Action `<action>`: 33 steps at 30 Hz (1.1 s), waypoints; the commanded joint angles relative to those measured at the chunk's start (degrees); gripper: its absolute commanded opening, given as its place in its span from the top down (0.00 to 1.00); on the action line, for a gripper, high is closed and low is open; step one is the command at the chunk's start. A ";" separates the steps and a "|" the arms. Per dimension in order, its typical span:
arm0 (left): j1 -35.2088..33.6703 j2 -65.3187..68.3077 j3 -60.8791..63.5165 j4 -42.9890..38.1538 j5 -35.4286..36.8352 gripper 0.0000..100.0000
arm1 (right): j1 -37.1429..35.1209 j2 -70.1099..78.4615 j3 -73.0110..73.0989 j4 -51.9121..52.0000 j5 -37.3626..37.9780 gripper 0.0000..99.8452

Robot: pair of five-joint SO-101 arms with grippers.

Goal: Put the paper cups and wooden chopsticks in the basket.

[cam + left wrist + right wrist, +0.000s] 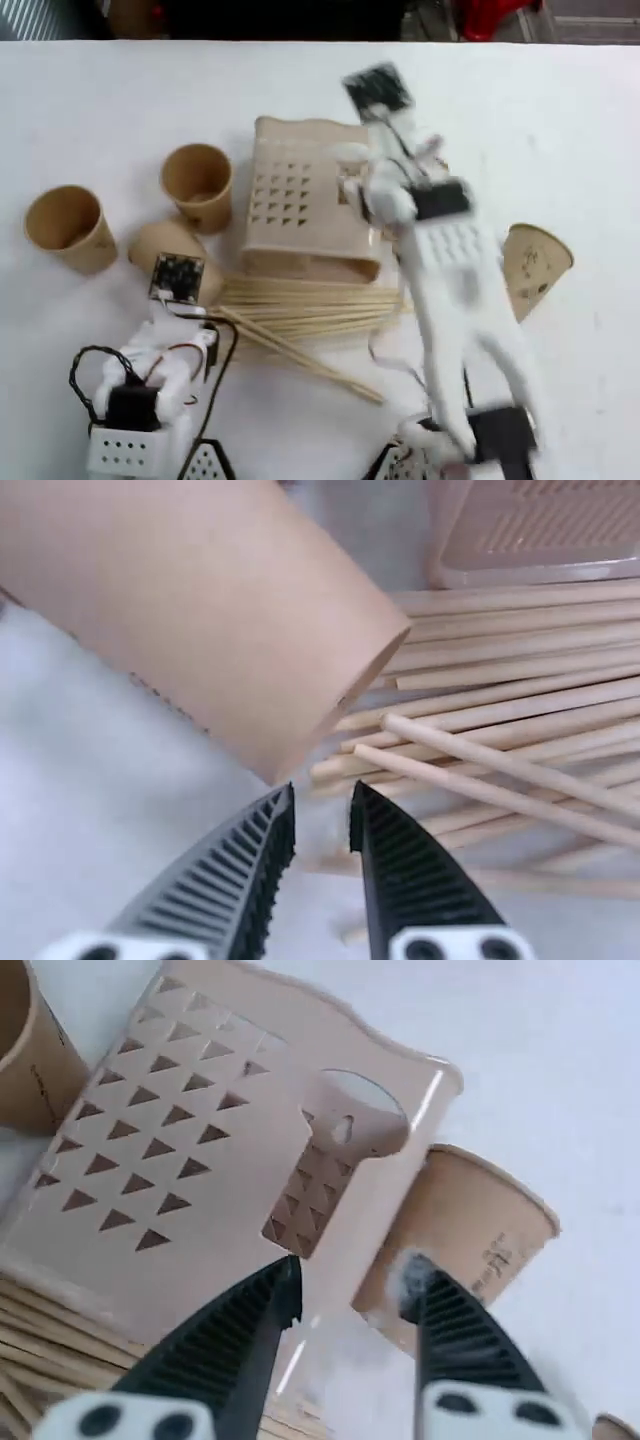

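The beige basket point(300, 200) point(190, 1130) lies in the middle of the table with a perforated wall facing up. Wooden chopsticks point(310, 310) point(500, 710) are piled in front of it. Two paper cups point(68, 228) point(198, 185) stand upright at the left. A third cup point(165, 240) point(200, 610) lies tipped just ahead of my left gripper point(320, 805), which is narrowly open and holds nothing. My right gripper point(350, 1285) point(358, 190) hangs open over the basket's right end, beside another cup point(470, 1230). One more cup point(535, 262) lies on its side at the right.
The white table point(560, 130) has free room at the back and far right. The right arm point(460, 300) stretches over the chopsticks' right end. The left arm's base point(130, 420) sits at the front left edge.
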 commanded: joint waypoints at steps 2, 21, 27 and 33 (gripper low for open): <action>0.84 -0.22 0.00 0.00 -0.44 0.89 | -1.10 16.22 -14.24 0.22 -0.62 0.82; 0.84 -0.22 0.00 0.00 -0.44 0.89 | 5.67 34.51 -31.47 2.33 -4.92 0.82; 0.84 -0.22 0.00 0.00 -0.44 0.89 | 6.64 36.18 -31.56 0.66 -4.66 0.82; 0.84 -0.22 0.00 0.00 -0.44 0.89 | 6.02 42.86 -32.00 -1.19 -4.57 0.82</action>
